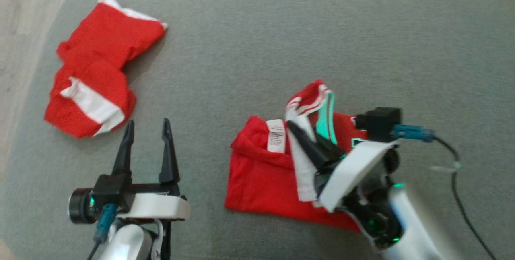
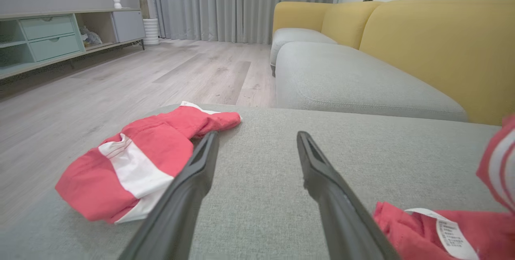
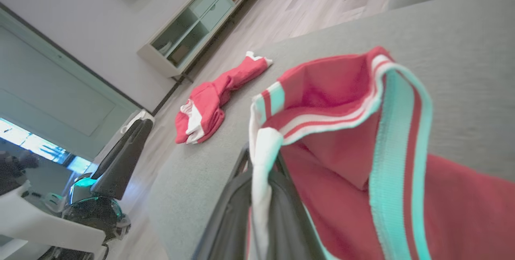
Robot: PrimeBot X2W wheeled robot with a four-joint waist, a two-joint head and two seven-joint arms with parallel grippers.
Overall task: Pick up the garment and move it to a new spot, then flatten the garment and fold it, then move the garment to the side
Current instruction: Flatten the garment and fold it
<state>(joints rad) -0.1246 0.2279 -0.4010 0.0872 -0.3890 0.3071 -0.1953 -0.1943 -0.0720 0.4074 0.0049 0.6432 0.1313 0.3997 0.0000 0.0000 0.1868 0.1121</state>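
The garment [image 1: 261,175] is red with white and teal striped trim and a white label. It lies bunched on the grey cushion [image 1: 322,42], right of centre in the head view. My right gripper [image 1: 293,129] is shut on its white band, and the trim [image 3: 386,163] arches up over the fingers in the right wrist view. My left gripper [image 1: 147,131] stands open and empty over bare cushion to the garment's left. In the left wrist view its fingers [image 2: 201,167] point across the cushion, and the garment's label edge [image 2: 406,232] shows at the lower right.
A second red and white garment [image 1: 96,67] lies crumpled near the cushion's far left corner. Wood floor [image 1: 20,30] drops off beyond the left edge. A yellow-backed sofa [image 2: 434,42] stands behind. A dark cable [image 1: 458,187] trails from my right wrist.
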